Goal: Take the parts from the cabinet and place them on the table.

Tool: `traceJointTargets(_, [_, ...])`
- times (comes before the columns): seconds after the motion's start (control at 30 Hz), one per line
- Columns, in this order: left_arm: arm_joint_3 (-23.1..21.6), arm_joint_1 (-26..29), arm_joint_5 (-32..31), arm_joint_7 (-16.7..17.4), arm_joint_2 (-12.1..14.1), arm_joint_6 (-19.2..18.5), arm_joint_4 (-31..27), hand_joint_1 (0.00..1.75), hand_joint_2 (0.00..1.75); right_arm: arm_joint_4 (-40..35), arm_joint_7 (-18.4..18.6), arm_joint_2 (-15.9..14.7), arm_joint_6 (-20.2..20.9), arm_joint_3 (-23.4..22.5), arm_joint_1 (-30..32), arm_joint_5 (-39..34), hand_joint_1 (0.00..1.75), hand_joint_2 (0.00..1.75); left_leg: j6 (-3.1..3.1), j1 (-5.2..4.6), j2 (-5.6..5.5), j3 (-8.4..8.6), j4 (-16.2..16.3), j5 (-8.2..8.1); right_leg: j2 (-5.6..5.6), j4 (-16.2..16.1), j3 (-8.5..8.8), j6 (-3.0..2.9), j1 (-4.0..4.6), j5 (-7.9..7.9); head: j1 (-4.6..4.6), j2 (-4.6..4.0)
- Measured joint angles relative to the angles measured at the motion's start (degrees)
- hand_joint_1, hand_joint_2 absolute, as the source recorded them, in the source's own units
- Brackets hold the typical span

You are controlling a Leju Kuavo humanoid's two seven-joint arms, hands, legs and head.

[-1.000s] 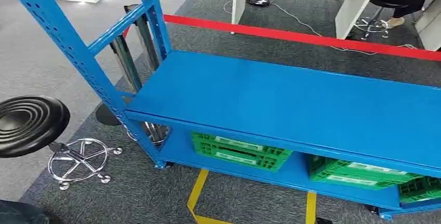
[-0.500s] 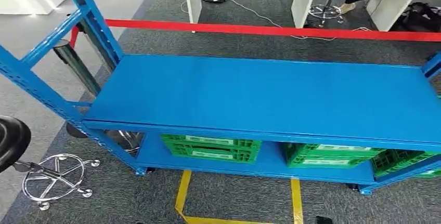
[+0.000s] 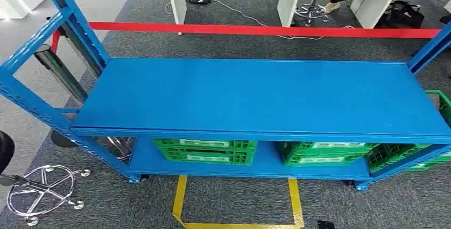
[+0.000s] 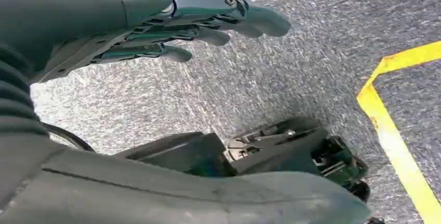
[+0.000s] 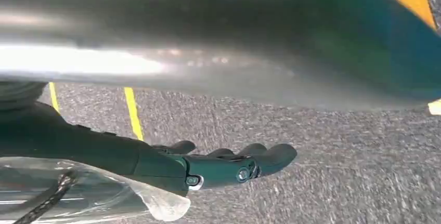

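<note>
Blue rack [image 3: 255,96] w/ bare top shelf, centre frame.
Green crates [image 3: 205,151] on lower shelf at 6; red barrier tape [image 3: 266,30] at 12; stool base [image 3: 45,189] at 8.

Left hand [image 4: 197,24] hangs, fingers straight, slightly apart, holding nothing; right hand [image 5: 218,164] likewise.

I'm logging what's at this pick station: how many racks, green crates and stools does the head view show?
Blue rack: 1
Green crates: at least 5, with four on the lower shelf and the rest past the rack's right end
Stools: 2
Total: at least 8
</note>
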Motion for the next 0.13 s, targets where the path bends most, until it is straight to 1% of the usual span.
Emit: traceJointTargets(0.13, [0.0,-0.1,0.0,0.0,-0.1,0.0,0.0,0.00,1.75,0.0,0.0,0.0,0.0,0.0,0.0,0.0,0.00,0.00,0.29,-0.12,0.00,-0.11,0.0,0.11,0.04,-0.2,0.00,0.36,-0.13,0.24,0.02,0.00])
